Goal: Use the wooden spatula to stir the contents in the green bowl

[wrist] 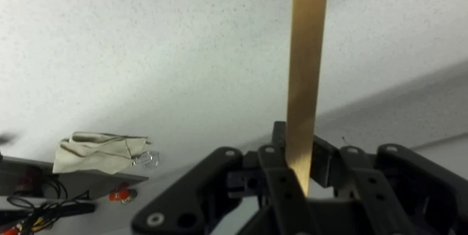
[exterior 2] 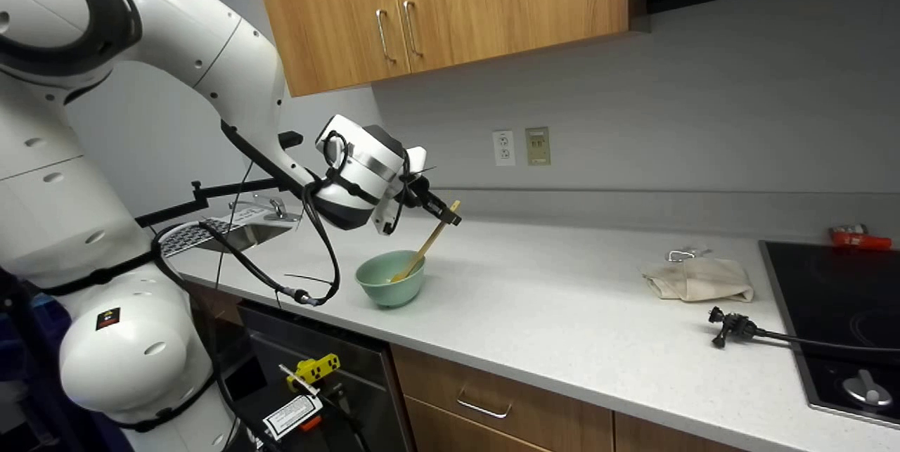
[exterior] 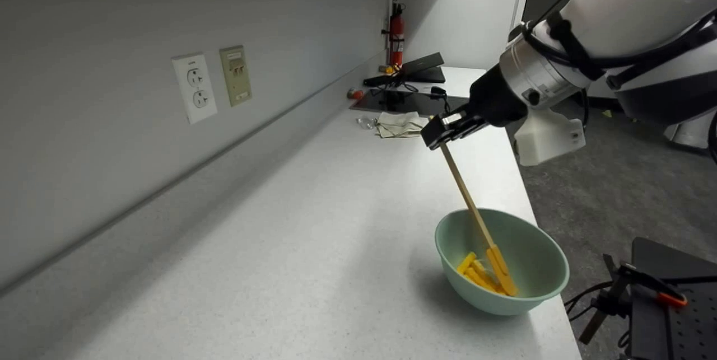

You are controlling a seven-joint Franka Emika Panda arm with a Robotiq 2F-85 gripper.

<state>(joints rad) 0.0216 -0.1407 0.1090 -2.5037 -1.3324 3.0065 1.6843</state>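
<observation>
The wooden spatula [exterior: 468,195] is a long tan stick held tilted, its lower end inside the green bowl [exterior: 487,304]. My gripper [exterior: 440,133] is shut on the upper part of its handle, above the bowl. In an exterior view the spatula [exterior 2: 430,241] sticks up past the gripper [exterior 2: 450,216] and slants down into the bowl [exterior 2: 394,295]. The contents [exterior: 476,273] are yellow pieces at the bottom of the bowl, touching or beside the spatula's end. In the wrist view the spatula [wrist: 307,56] passes between the fingers [wrist: 299,147]; the bowl and contents are out of view there.
The bowl stands near the counter's [exterior: 280,270] front edge. A folded cloth [exterior 2: 699,280] with a clear item beside it, a black clamp mount [exterior 2: 735,325] and a cooktop [exterior 2: 844,311] lie farther along. A wall and upper cabinets [exterior 2: 450,9] bound the back.
</observation>
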